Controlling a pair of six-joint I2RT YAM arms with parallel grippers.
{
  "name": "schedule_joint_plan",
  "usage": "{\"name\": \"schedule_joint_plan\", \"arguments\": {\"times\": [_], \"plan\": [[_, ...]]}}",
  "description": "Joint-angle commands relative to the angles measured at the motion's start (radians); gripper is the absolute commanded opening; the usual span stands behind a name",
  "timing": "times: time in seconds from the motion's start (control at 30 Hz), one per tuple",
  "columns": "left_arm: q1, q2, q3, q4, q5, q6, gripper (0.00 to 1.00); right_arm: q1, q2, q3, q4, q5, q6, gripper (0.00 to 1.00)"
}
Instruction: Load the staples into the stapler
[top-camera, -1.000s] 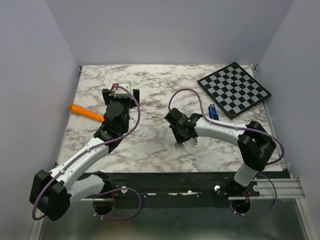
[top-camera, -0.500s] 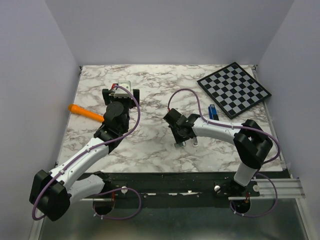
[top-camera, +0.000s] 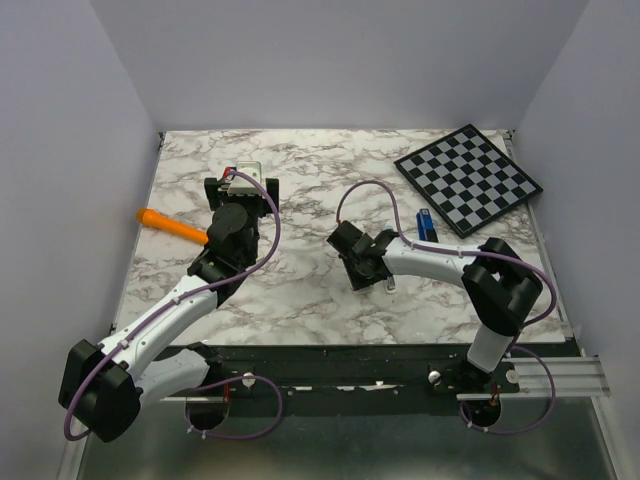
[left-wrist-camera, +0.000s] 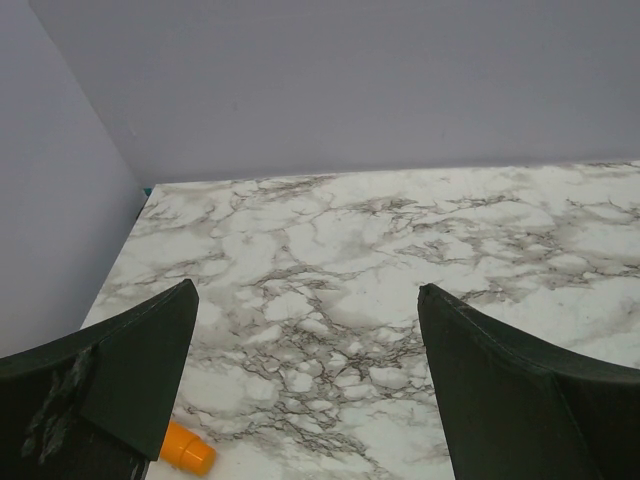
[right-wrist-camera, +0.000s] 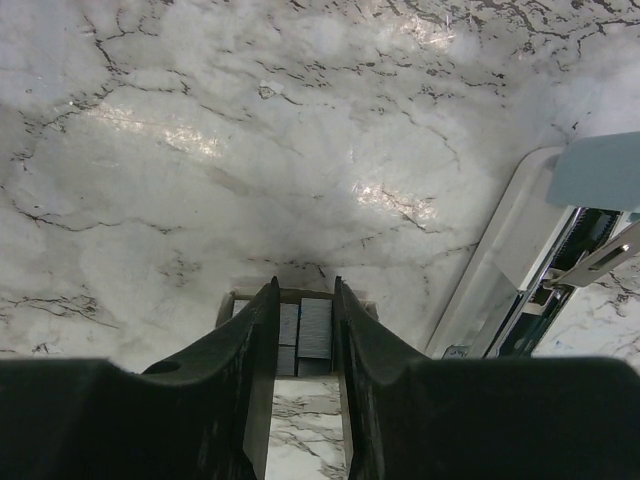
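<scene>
Over the last second my right pincer (top-camera: 358, 270) has eased down onto the staples (right-wrist-camera: 305, 335), partly hiding them from the top camera. The left pincer (left-wrist-camera: 308, 300) hasn't moved, gaping wide over the worktop (left-wrist-camera: 500, 230), so I judge pick-up under way, loading not begun. Wrist view: the staples are small grey ribbed blocks between narrowed fingers, grip or no grip I cannot tell; the stapler (right-wrist-camera: 500, 265) lies open just beside them, right side.
</scene>
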Motion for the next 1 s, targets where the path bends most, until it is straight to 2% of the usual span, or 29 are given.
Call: {"name": "schedule_joint_plan", "arguments": {"times": [0.0,0.17,0.3,0.57,0.77,0.97], "plan": [[-0.007,-0.012,-0.009,0.001,0.017,-0.004,0.99,-0.001,-0.012,-0.017,-0.025,0.031,-0.001,0.36],[-0.007,-0.010,-0.009,0.001,0.017,-0.006,0.99,-0.003,-0.023,-0.024,-0.020,-0.003,-0.006,0.35],[-0.007,-0.010,-0.008,0.002,0.016,-0.004,0.99,0.000,-0.049,-0.029,-0.013,0.000,-0.002,0.27],[-0.007,-0.009,-0.009,0.002,0.016,-0.006,0.99,0.005,-0.196,-0.033,0.000,-0.033,-0.029,0.27],[-0.007,-0.012,-0.008,0.001,0.022,-0.010,0.99,0.006,-0.210,-0.056,-0.040,-0.023,0.002,0.31],[-0.007,-0.013,-0.009,-0.001,0.026,-0.015,0.99,0.005,-0.175,-0.064,-0.045,-0.030,0.066,0.41]]}}
